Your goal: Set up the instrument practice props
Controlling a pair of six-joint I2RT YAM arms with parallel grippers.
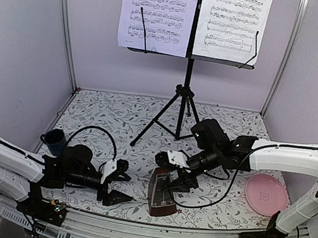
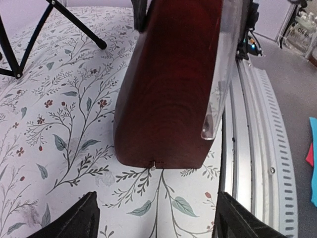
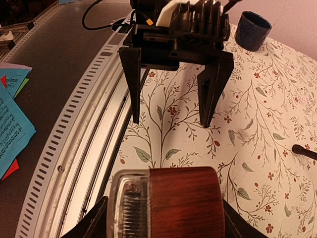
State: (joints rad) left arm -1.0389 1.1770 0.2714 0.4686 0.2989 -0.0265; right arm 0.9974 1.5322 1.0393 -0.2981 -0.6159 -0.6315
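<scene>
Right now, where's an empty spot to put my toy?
Bare cloth: between the mug and the music stand's legs, and in the back right corner. Crowded in front, where the left gripper and right gripper flank the metronome.

Arms: white shells, black joints.
Left arm (image 1: 7, 160) and right arm (image 1: 292, 157) trail black cables; left gripper (image 1: 128, 188) has black tapered fingers (image 3: 134, 84).

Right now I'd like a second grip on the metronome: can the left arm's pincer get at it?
Probably yes. The left pincer stands open, facing the metronome with only bare tablecloth between. The right pincer seems clamped on its top, so only the lower body is free.
</scene>
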